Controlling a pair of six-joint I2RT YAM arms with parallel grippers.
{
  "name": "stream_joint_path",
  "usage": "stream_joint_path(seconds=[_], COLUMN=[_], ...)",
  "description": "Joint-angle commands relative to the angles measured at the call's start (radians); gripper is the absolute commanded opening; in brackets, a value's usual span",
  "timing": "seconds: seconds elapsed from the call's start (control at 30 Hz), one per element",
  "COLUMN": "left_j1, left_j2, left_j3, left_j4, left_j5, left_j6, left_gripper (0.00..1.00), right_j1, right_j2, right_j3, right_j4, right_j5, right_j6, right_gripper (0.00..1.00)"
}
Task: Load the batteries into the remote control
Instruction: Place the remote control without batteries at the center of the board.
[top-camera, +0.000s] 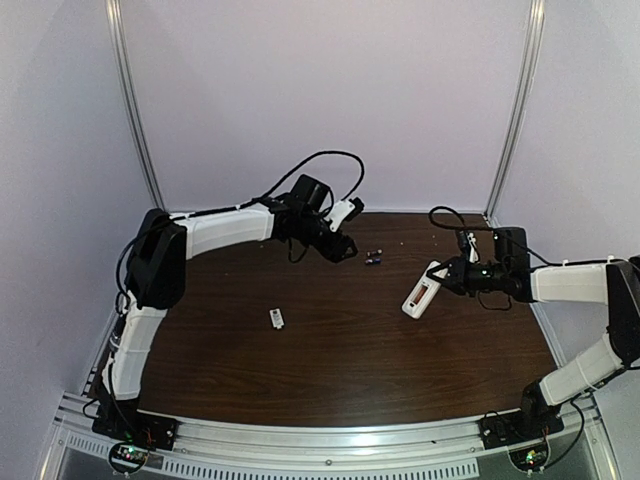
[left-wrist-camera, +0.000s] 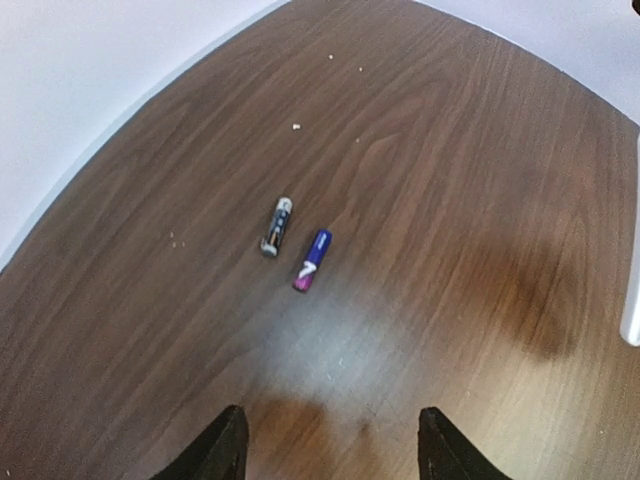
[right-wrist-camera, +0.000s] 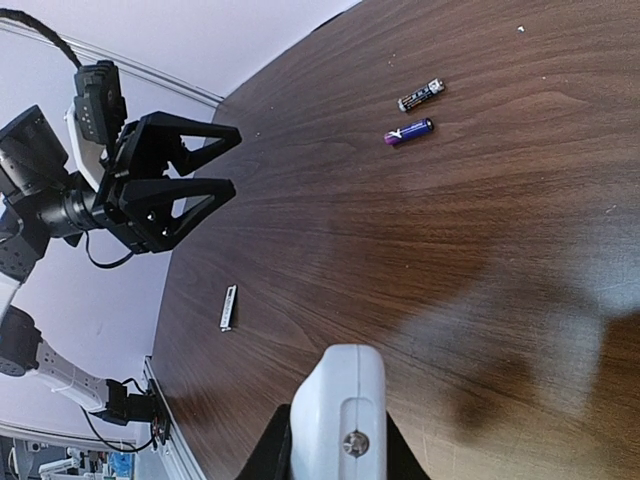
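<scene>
On the table (top-camera: 350, 380), left of centre, lies a small white flat piece (top-camera: 277, 318), prob. the bay cover; nothing touches it.

Next, the L gripper (left-wrist-camera: 335, 445) hovers over the far part of the table. Its jaws stand partly open w/ nothing between them, and they point down toward the batteries (top-camera: 374, 256). These two lie side by side on the wood, near each other but not touching: one blackish w/ silver ends (left-wrist-camera: 277, 226), the other blue-purple (left-wrist-camera: 312, 260).

Further right, the remote control (top-camera: 424, 290) is tilted, its lower end close to the table. The R gripper (top-camera: 447, 275) has its jaws closed narrow on the upper end. The bay faces up.

Step in hand, as I judge: the approach to pick the 1st battery; no battery is loaded yet.

The next move calls for the L gripper to go down w/ one cell between the fingers, across its length, w/o knocking the neighbour away. Then close and carry it to the remote, which R should keep steady.
</scene>
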Motion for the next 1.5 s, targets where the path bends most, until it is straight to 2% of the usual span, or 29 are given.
stream_joint_path(seconds=[0.0,0.47,0.8,1.03,1.2,1.33,1.47], left_j1=[-0.007,-0.012,-0.01,0.03,0.088,0.104,0.132], left_j2=[0.116,0.339,0.392,0.274,0.208,0.147,0.102], left_j3=[0.143,0.416,0.481,0.363,0.3,0.211,0.128], left_j4=[0.013,0.042,0.033,0.088,0.096,0.102,0.133], left_j5=[0.026,0.022,0.04,0.075,0.126,0.075,0.085], left_j6=[0.063,0.036,-0.02,-0.097,-0.151,-0.134,-0.158], left_gripper=[0.59,0.55,0.51,0.54,0.58,0.6,0.61], right_j1=[-0.01,-0.013,-0.012,0.053,0.155,0.223,0.298], right_j2=[-0.026,-0.027,0.002,0.047,0.099,0.171,0.265], right_j3=[-0.009,-0.013,-0.015,-0.02,0.03,0.085,0.158], right_j4=[0.035,0.033,0.06,0.126,0.127,0.141,0.159], right_j5=[-0.012,-0.017,-0.03,-0.031,0.007,0.038,0.055], right_j6=[0.003,-0.001,0.014,0.054,0.056,0.06,0.064], right_gripper=[0.0,0.0,0.0,0.0,0.0,0.0,0.0])
